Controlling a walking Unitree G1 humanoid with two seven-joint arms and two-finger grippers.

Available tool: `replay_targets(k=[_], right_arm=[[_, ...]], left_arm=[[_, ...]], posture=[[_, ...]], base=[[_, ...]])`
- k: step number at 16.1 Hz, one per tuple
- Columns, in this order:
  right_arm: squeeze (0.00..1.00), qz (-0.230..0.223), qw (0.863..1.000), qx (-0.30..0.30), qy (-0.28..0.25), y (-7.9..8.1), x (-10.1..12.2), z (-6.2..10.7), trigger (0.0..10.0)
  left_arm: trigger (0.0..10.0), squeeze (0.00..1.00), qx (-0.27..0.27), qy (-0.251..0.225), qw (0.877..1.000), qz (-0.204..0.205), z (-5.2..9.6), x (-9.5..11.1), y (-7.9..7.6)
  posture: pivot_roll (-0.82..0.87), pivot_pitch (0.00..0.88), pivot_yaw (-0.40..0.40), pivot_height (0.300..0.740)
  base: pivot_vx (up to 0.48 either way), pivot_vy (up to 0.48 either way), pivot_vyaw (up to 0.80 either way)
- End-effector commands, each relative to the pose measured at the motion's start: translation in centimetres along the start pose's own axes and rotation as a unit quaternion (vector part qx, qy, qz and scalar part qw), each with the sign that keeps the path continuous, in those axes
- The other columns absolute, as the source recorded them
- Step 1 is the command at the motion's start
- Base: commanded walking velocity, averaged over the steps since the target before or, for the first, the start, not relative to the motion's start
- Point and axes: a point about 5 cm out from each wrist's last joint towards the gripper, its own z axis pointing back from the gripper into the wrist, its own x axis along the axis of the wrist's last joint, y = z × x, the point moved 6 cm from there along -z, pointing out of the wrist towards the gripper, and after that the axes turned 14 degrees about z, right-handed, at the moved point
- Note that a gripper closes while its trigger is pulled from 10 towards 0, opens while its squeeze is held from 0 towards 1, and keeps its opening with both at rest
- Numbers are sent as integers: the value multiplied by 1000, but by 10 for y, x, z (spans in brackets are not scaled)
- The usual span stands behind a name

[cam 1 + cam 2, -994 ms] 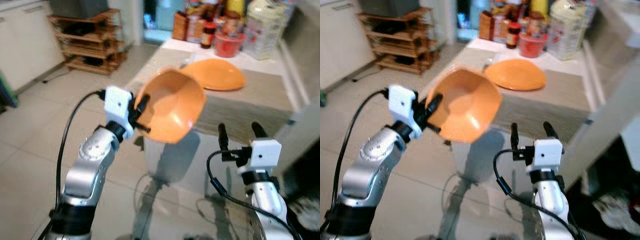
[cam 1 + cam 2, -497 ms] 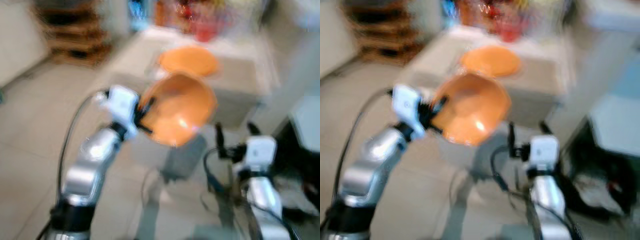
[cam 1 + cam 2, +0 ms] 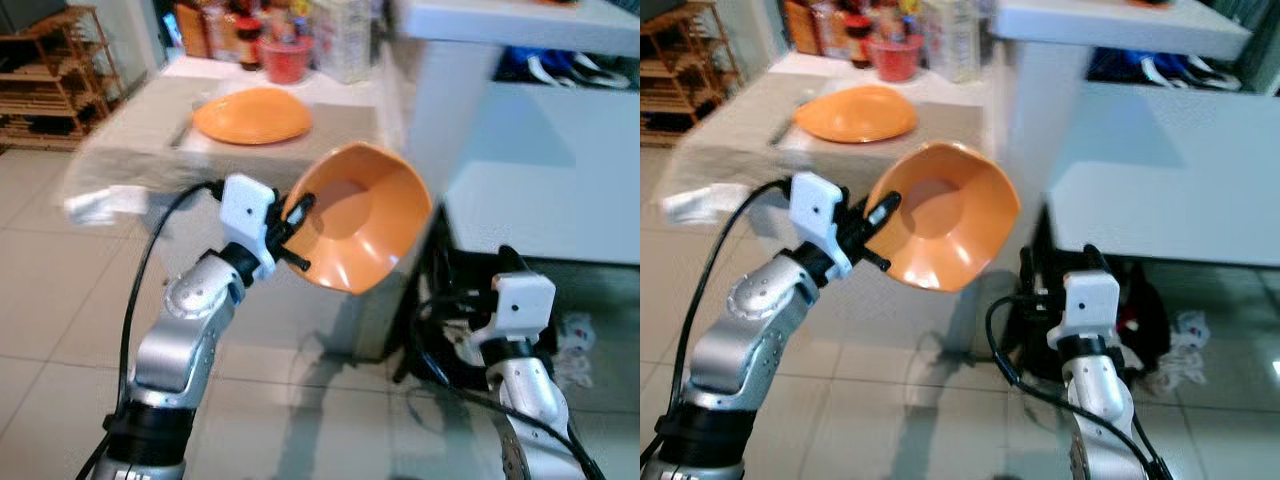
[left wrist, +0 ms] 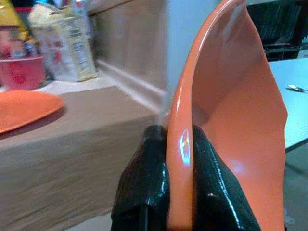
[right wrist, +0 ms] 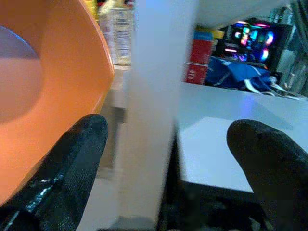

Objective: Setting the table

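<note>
The right gripper (image 3: 1060, 262) is raised low at the near right, its two black fingers (image 5: 72, 168) spread apart around nothing, pointing toward a white tabletop (image 3: 1160, 200) on the right. To its left and a little farther on, the left gripper (image 3: 292, 232) is lifted in front of the robot with its fingers pressed together on the rim of an orange bowl (image 3: 360, 228); the left wrist view shows one finger on each side of the thin rim (image 4: 180, 144). The bowl is held in the air, tipped on its side so that its hollow faces back toward the camera, above the tiled floor (image 3: 50, 310) and clear of any surface. Beyond the bowl, at the left, stands a low table under a beige cloth (image 3: 130, 150), and an orange plate (image 3: 252, 115) lies on it, well apart from the bowl. At the far end of that table sit a red bowl (image 3: 285, 62), dark bottles and jars (image 3: 235, 30) and a clear container (image 3: 345, 40), too blurred to name more closely. A wooden rack (image 3: 50, 85) stands at the far left. A white pillar (image 3: 435, 110) rises just right of the cloth-covered table, carrying a higher white shelf (image 3: 1110, 25) across the far right.
</note>
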Motion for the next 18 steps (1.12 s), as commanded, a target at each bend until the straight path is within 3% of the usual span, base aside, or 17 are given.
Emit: replay_targets(k=[1,4,6,7,10,14,17,18], right_arm=[[0,2,1000,-7,0,-5,-1,0,10000],[0,1,1000,-5,1,-4,-2,-2,10000],[0,-3,1000,8,9,1,-6,-1,10000],[0,-4,1000,16,15,4,-8,0,10000],[0,-9,1000,17,18,4,-10,2,10000],[0,-11,1000,18,13,5,-7,2,10000],[0,-10,1000,17,15,3,-9,10,10000],[0,-5,1000,22,17,3,-9,17,10000]], left_arm=[[0,0,-30,-31,999,-8,-7,19,-16],[0,0,-3,-14,999,-32,-12,12,-5],[0,0,67,19,998,-1,-7,-12,29],[0,0,82,28,996,-2,-3,-19,36],[0,0,90,36,995,11,3,-26,36],[0,0,75,24,997,1,-5,-19,27],[0,0,108,39,993,-11,15,-25,46],[0,0,134,53,989,-30,32,-31,59]], posture=[[-97,0,20,740],[-97,0,24,740],[-102,0,27,740],[-102,0,28,740],[-104,0,27,740],[-103,0,30,740],[-105,0,39,740],[-108,0,44,740]], base=[[0,-480,0],[0,-472,0],[0,-439,0],[0,-439,0],[0,-439,0],[0,-436,0],[0,-435,0],[0,-435,0]])
